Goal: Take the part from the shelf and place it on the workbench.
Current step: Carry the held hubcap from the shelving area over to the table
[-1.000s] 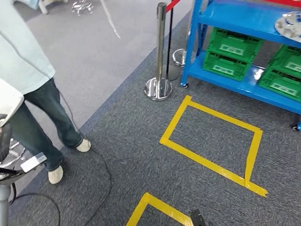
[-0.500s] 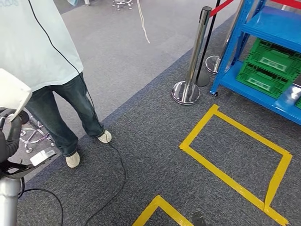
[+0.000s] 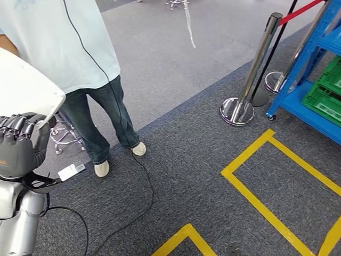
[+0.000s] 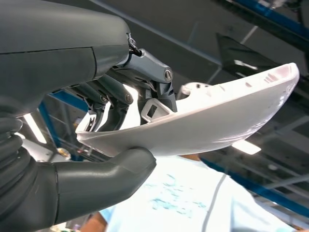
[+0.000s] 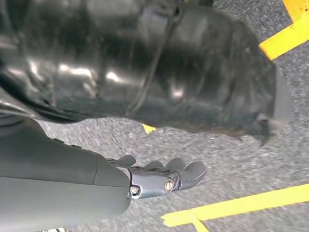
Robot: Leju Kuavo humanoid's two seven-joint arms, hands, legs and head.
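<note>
The part (image 3: 25, 89) is a white, curved plastic shell at the left edge of the head view. My left hand (image 3: 19, 148) grips it from below, dark fingers curled over its near edge. In the left wrist view the part (image 4: 222, 113) juts out from the hand, clamped between the thick grey thumb (image 4: 109, 171) and the darker fingers (image 4: 116, 92). My right hand (image 5: 162, 178) hangs over the grey carpet with its fingers stretched out and nothing in them.
A person in a pale shirt and jeans (image 3: 84, 53) stands close at the left, with a black cable (image 3: 146, 194) trailing across the carpet. A chrome stanchion (image 3: 249, 80) and the blue shelf (image 3: 307, 58) with green crates (image 3: 326, 90) are at right. Yellow tape (image 3: 257, 205) marks the floor.
The camera has swung left: the shelf, stanchion and tape have slid to the right. My left hand and the white part have come further into the picture.
</note>
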